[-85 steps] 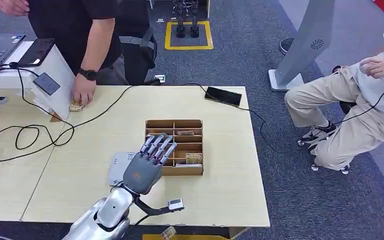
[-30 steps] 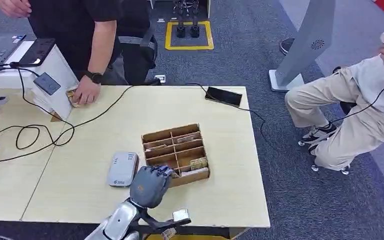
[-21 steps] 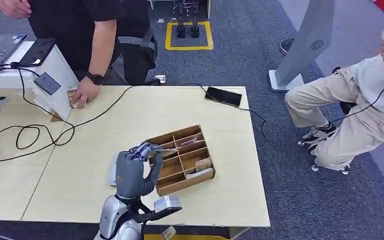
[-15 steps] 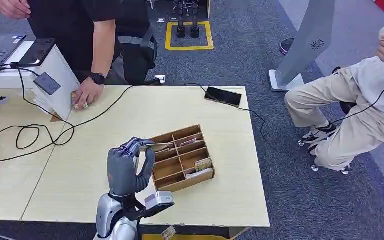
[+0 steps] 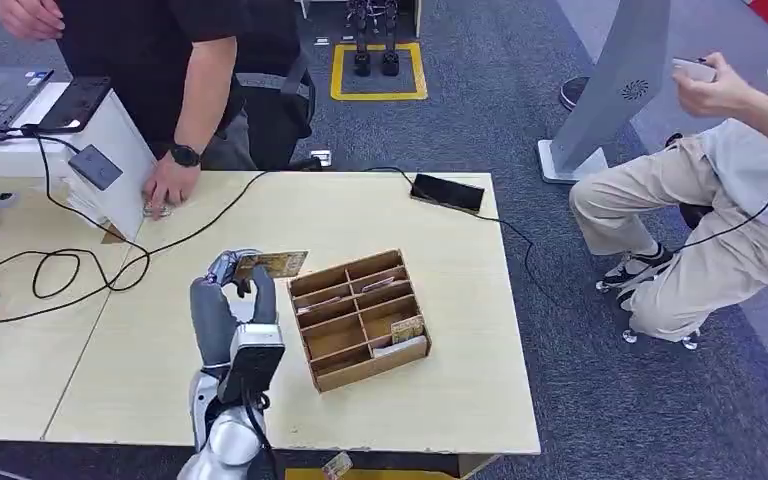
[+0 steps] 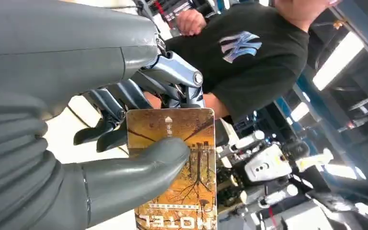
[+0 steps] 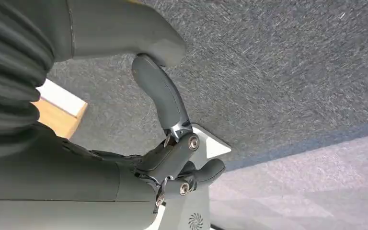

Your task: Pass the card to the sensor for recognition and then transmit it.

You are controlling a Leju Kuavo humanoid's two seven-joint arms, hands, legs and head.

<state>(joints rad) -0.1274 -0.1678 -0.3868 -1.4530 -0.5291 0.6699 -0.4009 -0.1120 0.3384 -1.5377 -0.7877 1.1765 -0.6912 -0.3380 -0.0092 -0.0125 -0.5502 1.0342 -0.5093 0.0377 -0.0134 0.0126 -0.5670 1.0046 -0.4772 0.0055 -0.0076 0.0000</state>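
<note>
My left hand [image 5: 222, 300] is raised over the table just left of the wooden divider box [image 5: 360, 318]. It pinches an orange-brown hotel card [image 5: 272, 264] between thumb and fingers. In the left wrist view the card [image 6: 187, 182] is pressed under the thick grey thumb [image 6: 139, 165], with the dark fingers [image 6: 124, 96] behind it. The card is tilted up on edge and points toward the box. My right hand [image 7: 172, 143] hangs over the grey carpet, fingers loosely bent, holding nothing.
The box holds other cards [image 5: 407, 328] in its compartments. A standing person's hand [image 5: 167, 186] rests on cards beside a white stand [image 5: 110, 130] at the far left. Black cables [image 5: 110, 270], a phone [image 5: 447, 192] and a seated person [image 5: 720, 200] are nearby.
My left hand has come up from the box with a card and swung left and farther onto the table. The box was turned and nudged right. The seated person's hand has shifted.
</note>
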